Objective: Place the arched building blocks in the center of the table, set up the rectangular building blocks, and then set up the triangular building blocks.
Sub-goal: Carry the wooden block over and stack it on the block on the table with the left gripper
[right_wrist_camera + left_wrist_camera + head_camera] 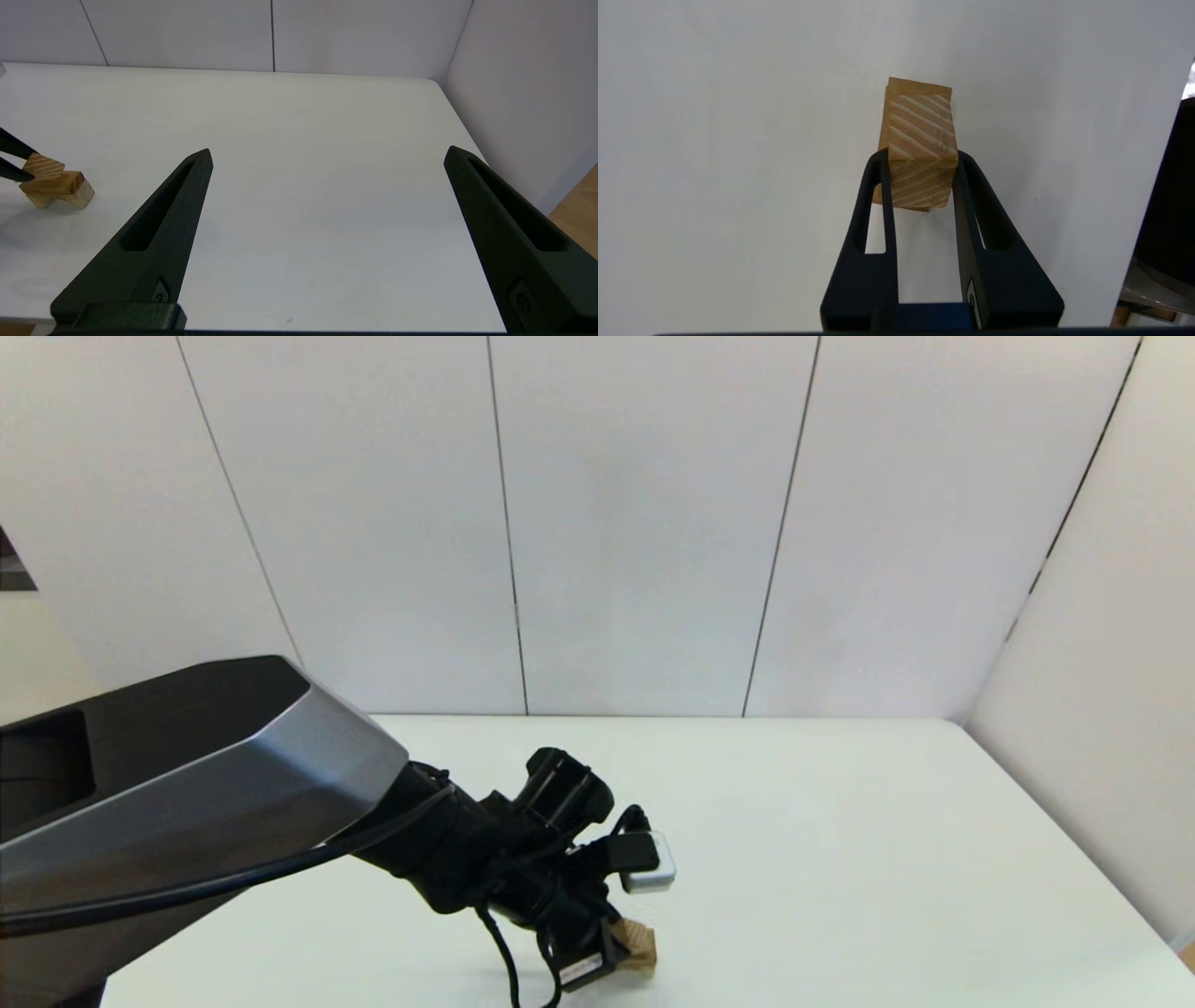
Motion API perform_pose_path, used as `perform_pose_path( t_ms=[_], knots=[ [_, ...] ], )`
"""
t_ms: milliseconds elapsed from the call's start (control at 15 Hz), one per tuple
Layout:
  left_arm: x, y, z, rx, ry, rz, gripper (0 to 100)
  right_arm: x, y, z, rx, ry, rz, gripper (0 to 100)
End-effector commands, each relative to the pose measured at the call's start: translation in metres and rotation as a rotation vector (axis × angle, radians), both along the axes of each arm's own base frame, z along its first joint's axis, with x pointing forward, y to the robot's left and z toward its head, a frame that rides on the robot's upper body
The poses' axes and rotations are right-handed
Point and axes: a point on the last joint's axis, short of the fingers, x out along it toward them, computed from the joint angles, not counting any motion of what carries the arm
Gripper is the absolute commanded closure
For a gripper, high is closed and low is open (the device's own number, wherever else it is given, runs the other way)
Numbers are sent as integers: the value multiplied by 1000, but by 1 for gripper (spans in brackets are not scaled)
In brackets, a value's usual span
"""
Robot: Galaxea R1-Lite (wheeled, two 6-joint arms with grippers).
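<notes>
Left wrist view shows the left gripper point(920, 156) up close, and its two black fingers point(886, 200) are squeezed onto the sides of the wedge, on top of the arch block point(920, 126). One stripy end of the wedge faces this camera. The arch block's long side runs straight away from the wrist, the same way the fingers point. Past the wedge the arch block shows, on the white counter point(738, 140). In the head view the block point(640, 943) sits low at the near edge of the counter point(840, 859), about halfway across, under the end of the left arm. From the right wrist view the block point(53, 184) looks level. The wedge in the fingers is higher and the arch block is under it. The cut-out side faces down toward the counter. The right gripper point(328, 153) hangs over the right side of the counter with its fingers spread wide and nothing in them, well apart from the block. I think the job is well along. The wedge is grabbed, but the arch block under it is not in the middle of the counter, which lies farther out. The plank does not show in any view and the wedge is still in the left fingers, so setting them up is not done as far as I can see.
</notes>
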Motion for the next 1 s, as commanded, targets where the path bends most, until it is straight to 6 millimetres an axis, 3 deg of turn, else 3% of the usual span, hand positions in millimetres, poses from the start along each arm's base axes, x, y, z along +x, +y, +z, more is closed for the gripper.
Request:
perform_pose_path(
  t_ms=[67,1000],
  knots=[
    [4,-3,-7,6,3,-13,100,0,0,0,-1,0,0,0],
    [6,0,-11,9,9,-28,100,0,0,0,-1,0,0,0]
  ],
)
